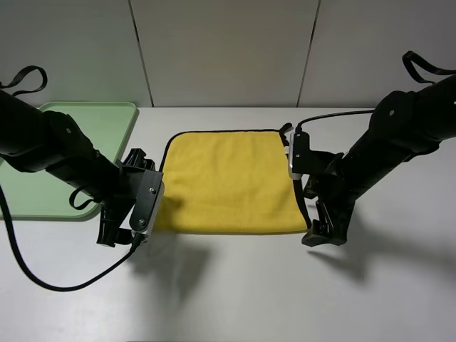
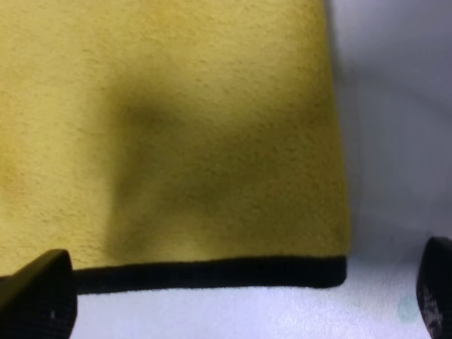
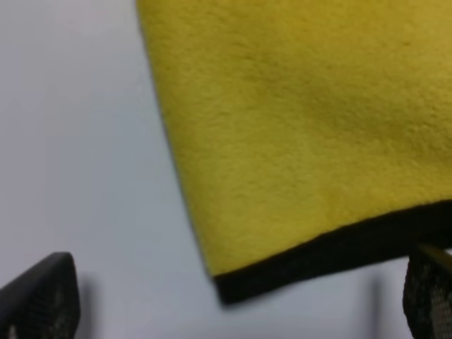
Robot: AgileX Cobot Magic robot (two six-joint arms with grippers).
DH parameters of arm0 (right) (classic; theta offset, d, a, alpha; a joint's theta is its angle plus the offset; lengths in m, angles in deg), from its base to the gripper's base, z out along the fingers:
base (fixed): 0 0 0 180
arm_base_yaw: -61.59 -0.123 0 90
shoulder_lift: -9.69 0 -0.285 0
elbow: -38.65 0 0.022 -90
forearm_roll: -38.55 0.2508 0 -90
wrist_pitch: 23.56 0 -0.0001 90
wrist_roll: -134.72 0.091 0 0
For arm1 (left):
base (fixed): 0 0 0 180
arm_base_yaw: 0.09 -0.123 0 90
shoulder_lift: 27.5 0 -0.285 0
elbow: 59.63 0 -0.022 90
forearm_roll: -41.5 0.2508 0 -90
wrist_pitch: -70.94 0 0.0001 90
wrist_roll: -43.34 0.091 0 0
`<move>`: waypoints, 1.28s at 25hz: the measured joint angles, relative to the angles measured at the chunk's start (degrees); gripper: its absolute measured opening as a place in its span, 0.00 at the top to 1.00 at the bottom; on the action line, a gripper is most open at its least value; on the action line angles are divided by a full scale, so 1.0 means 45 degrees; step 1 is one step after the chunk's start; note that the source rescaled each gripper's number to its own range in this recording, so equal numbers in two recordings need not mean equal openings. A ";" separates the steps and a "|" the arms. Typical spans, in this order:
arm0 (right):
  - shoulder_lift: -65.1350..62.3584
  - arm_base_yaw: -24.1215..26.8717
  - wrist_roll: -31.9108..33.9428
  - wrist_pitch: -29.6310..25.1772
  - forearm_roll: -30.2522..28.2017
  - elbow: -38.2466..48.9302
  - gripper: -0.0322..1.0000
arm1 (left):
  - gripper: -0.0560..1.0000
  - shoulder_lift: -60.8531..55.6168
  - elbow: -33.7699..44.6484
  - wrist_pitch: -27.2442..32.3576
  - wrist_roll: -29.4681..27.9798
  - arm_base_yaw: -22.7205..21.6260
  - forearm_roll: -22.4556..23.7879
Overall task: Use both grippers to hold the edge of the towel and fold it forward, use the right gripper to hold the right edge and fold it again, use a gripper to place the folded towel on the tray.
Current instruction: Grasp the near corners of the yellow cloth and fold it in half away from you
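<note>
Left gripper (image 1: 122, 241) and right gripper (image 1: 325, 239) are spread wide with nothing gripped, each set over a near corner of the towel (image 1: 228, 182). Black edge trim (image 2: 212, 274) is seen between the fingers. Fuzzy yellow microfibre is laid flat on the white table (image 1: 235, 299) with a thin black border on all sides but the near one. Pale green tray (image 1: 107, 117) is parked far left, beside it.

- The worktop (image 1: 235, 292) is white and flat.
- A yellow towel (image 1: 228, 182) lies spread out flat in the middle of it. The towel has a thin black edge (image 2: 212, 274).
- A pale green tray (image 1: 107, 128) sits at the far left, near the towel but not touching it.
- A black cable (image 1: 43, 281) curls across the near left part.
</note>
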 joint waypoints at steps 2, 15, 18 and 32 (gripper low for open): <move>0.0064 0.0000 -0.0023 0.0048 0.0013 0.0000 0.00 | 0.04 0.0000 0.0000 0.0000 0.0000 0.0000 0.0000; 0.0495 0.0000 -0.0242 0.0587 0.0637 0.0000 0.00 | 0.04 0.0000 0.0000 0.0000 0.0000 0.0000 0.0000; 0.0495 0.0000 -0.0525 0.0660 0.1095 0.0000 0.00 | 0.04 0.0000 0.0000 0.0000 0.0000 0.0000 0.0000; 0.0495 0.0000 -0.0842 0.0709 0.1497 0.0000 0.00 | 0.04 0.0000 0.0000 0.0000 0.0000 0.0000 0.0000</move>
